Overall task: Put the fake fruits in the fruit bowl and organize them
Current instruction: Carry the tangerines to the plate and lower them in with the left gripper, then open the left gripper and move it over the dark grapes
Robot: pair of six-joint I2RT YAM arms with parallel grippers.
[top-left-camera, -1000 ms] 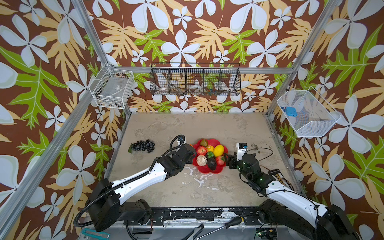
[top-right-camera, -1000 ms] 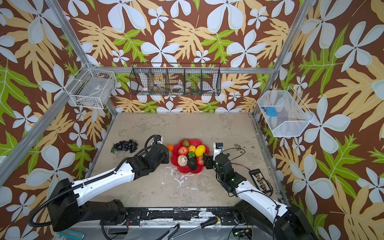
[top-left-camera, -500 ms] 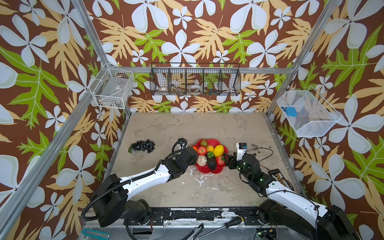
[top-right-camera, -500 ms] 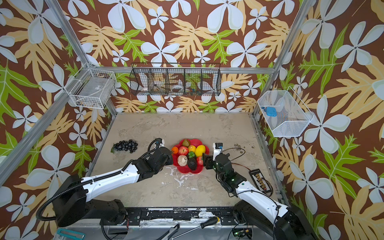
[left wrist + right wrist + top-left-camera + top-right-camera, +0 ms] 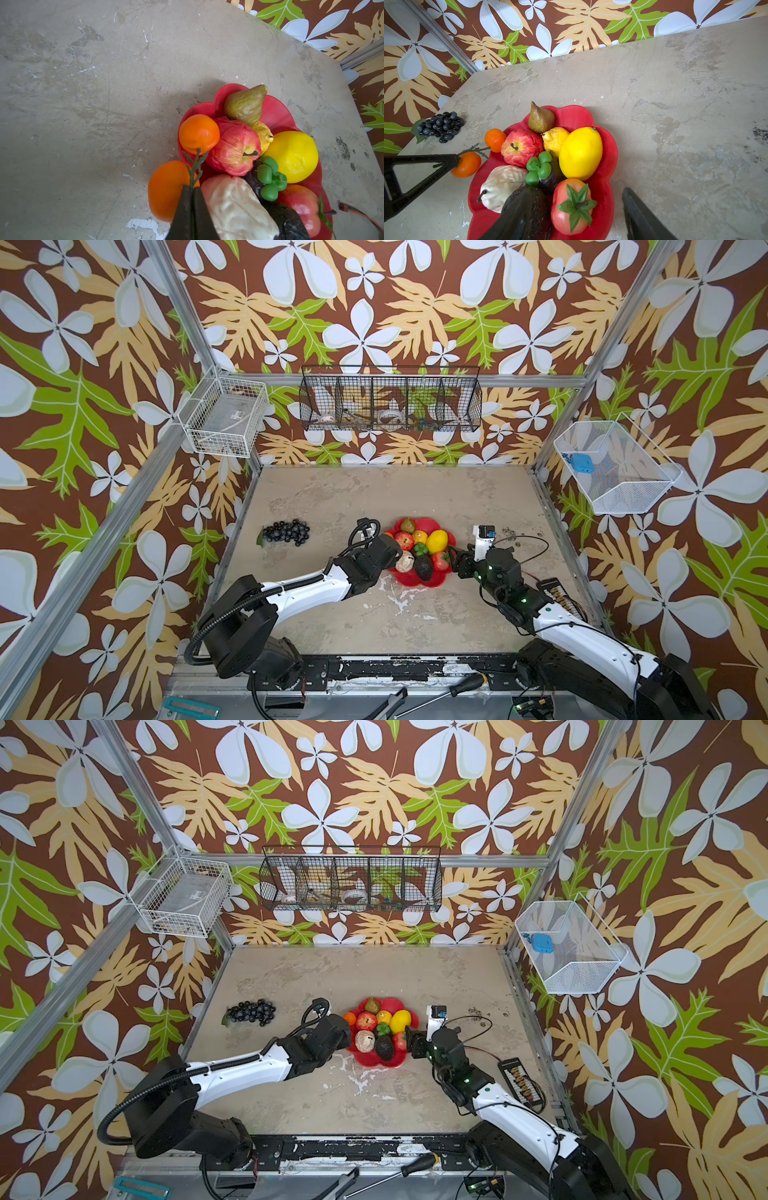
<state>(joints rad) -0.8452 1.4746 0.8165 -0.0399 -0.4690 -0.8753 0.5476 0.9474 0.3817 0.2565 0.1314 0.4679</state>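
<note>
Far left on the table (image 5: 415, 497), the black grape bunch (image 5: 286, 532) lies alone, well apart from both grippers and from the dish.

Moving in, the left gripper (image 5: 192, 190) is pinched tight on the green stem (image 5: 195, 164). That stem carries the near orange (image 5: 166, 188), which sits right at the fingertips just outside the left rim of the fruit bowl (image 5: 272, 112). It also carries the far orange (image 5: 199, 134), beyond the tips and against that same rim. Whether the near orange rests on the table, I can't tell.

Inside the red bowl the pile is packed: the pear (image 5: 245, 104) at the far side, the red apple (image 5: 234, 145) beside it, and the big lemon (image 5: 291, 155) toward the right. On the near side are the cream lumpy piece (image 5: 234, 203) and the dark avocado (image 5: 424, 568).

On the right, the right gripper (image 5: 577, 190) stands wide open and grips nothing. One finger (image 5: 517, 218) hangs over the avocado. The other is outside the bowl's right rim, above the bare table. The red fruit with a green calyx (image 5: 571, 205) lies between them.
</note>
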